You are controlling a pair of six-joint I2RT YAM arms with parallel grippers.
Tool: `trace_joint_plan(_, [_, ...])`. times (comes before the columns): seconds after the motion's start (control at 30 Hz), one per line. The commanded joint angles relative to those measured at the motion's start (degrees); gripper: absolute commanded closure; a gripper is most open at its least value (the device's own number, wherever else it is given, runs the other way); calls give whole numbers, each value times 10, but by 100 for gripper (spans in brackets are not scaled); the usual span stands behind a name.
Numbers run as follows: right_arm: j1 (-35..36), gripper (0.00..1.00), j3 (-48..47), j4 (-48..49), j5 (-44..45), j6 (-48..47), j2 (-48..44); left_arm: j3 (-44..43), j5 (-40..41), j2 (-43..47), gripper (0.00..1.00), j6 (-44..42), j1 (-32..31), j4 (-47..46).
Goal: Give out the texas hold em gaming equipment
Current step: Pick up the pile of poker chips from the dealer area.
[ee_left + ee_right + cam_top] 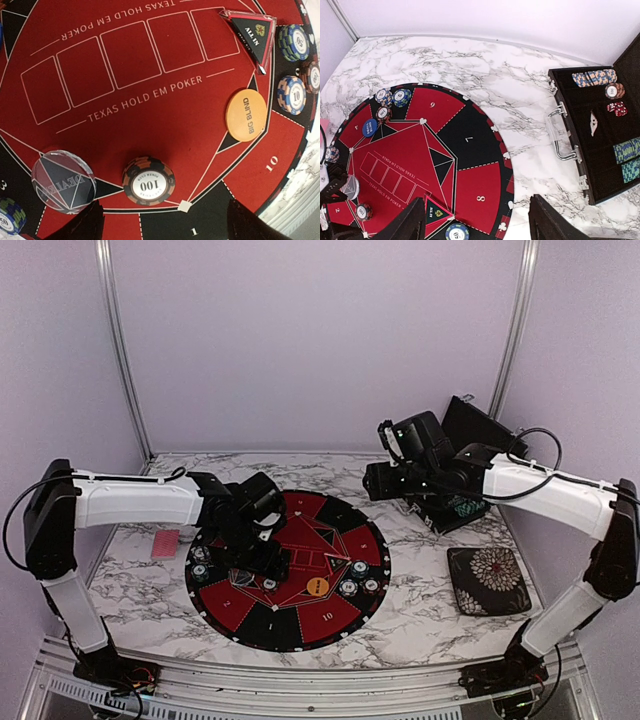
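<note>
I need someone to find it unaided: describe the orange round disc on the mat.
Start at the round red-and-black poker mat on the marble table. In the left wrist view, the flat orange round disc lies right of the printed card boxes, below the triangular all-in marker. Unlike the striped chip stacks, it is plain orange, lettered BIG BLIND.

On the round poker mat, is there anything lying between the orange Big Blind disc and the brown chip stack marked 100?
No. In the left wrist view, only bare red felt of the mat separates the orange Big Blind disc from the brown-and-black 100 chip stack.
</note>
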State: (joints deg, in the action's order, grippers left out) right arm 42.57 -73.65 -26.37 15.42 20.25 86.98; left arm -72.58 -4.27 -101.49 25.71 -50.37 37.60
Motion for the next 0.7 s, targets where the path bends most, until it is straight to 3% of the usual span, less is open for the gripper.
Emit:
trace_joint_plan(0.0, [-15,32,24,41,5,-12,-32,-29,22,-38,15,11,-9,28])
trace_joint_plan(0.67, [-20,33,56,45,4,0,-47,-66,39,-97,29,-17,-19,50])
